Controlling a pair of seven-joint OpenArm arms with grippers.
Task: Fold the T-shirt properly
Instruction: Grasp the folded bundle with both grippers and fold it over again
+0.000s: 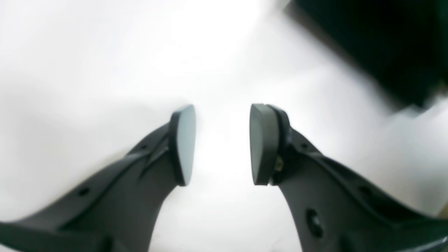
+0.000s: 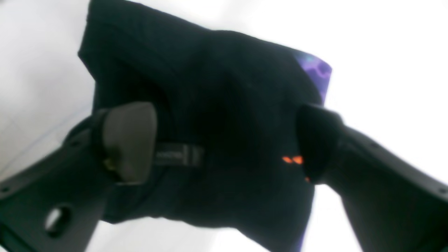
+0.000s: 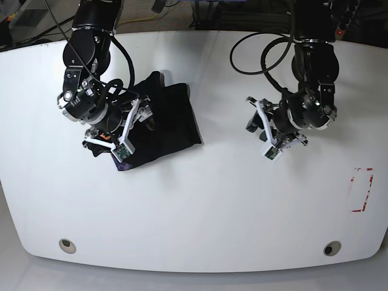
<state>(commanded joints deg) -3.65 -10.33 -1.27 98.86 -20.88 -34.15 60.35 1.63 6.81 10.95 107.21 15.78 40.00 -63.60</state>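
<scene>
The T-shirt lay as a compact, folded black bundle on the white counter, on the left half of the base view and toward the far edge. Its outline was roughly rectangular and tilted, with one corner reaching toward the middle of the counter. In the right wrist view the cloth filled most of the frame, dark and softly creased, with a few small orange marks showing near one finger, a narrow strip of purple print along one edge, and a small dark label with pale lettering too blurred to read.

The right tool sat directly over the near-left part of the bundle, its two fingers spread wide apart with the cloth between them. One pad faced the camera on the left and the other finger stood at the right edge of the cloth. Whether the pads touched the fabric could not be told.

The left tool was well apart from the T-shirt, over bare counter on the right half of the base view. In its wrist view its two pads stood apart with only white counter seen in the gap, so it was open and held nothing. A dark blurred shape occupied the upper right corner of that view.

A red-outlined rectangle was marked on the counter near the right edge.
</scene>
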